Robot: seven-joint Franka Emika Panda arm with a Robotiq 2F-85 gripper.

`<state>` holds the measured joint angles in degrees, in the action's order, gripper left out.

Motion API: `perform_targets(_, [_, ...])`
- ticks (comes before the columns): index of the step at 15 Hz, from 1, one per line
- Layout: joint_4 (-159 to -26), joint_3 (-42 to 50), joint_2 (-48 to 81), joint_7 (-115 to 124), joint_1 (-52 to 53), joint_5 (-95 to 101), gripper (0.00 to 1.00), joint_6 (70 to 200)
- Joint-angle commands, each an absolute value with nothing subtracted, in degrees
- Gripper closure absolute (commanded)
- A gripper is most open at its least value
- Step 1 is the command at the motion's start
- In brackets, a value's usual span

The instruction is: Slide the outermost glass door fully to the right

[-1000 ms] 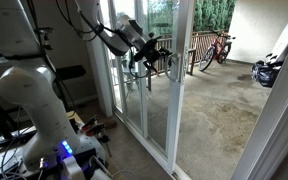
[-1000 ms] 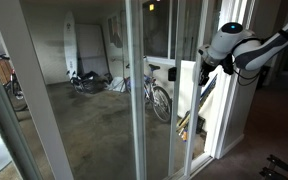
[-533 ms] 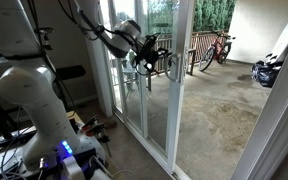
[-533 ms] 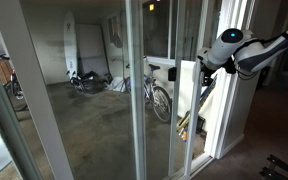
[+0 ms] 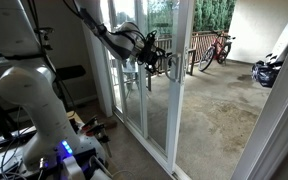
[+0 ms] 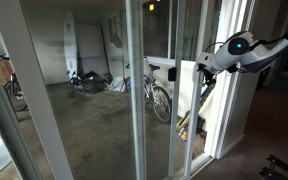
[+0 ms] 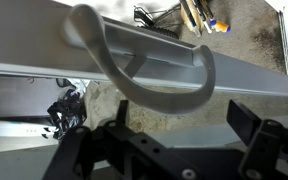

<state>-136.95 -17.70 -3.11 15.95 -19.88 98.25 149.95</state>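
The outermost glass door (image 5: pixel 180 110) is a tall clear panel in a white frame, and it carries a curved grey loop handle (image 5: pixel 172 65) on its vertical edge. My gripper (image 5: pixel 156 55) is held out at handle height, right beside the handle. In the wrist view the handle (image 7: pixel 154 98) arches off the white frame (image 7: pixel 44 45), and its bow lies just ahead of my open black jaws (image 7: pixel 184 125), one finger on each side. The jaws hold nothing. In an exterior view, my gripper (image 6: pixel 203 68) shows on the room side of the glass, and the handle cannot be made out there.
The white robot base (image 5: pixel 45 151) stands left of the door, with cables on the floor. Beyond the glass is a concrete patio with bicycles (image 5: pixel 219 48) and a dark bundle (image 5: pixel 267 70). A bicycle (image 6: pixel 159 98) and a surfboard (image 6: pixel 71 45) show in an exterior view.
My gripper has turned in place beside the loop handle. The jaws stay open and the door has not moved.
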Motion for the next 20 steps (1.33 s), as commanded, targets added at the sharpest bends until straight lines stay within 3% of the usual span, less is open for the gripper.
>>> perform_targets(1, [-138.2,-18.1,-3.5,18.7,-19.6,105.6,0.0,147.7])
perform_targets(2, [-138.6,-18.2,-3.8,19.3,-19.5,106.9,0.0,147.4])
perform_targets(3, [-138.9,-18.2,-3.8,19.7,-19.5,108.0,0.22,147.3])
perform_targets(5, [-139.7,-18.5,-3.9,20.8,-19.3,110.0,0.33,147.0])
perform_targets(6, [-140.1,-11.5,-3.8,21.4,-11.7,110.4,0.4,146.4])
perform_targets(14, [-142.3,-5.0,-4.0,25.7,-1.2,111.3,0.92,144.6])
perform_targets(18, [-142.3,-2.7,-4.8,24.7,-0.6,111.6,0.99,144.9])
perform_targets(20, [-142.0,-1.3,-5.1,24.2,-1.0,112.1,0.96,145.4])
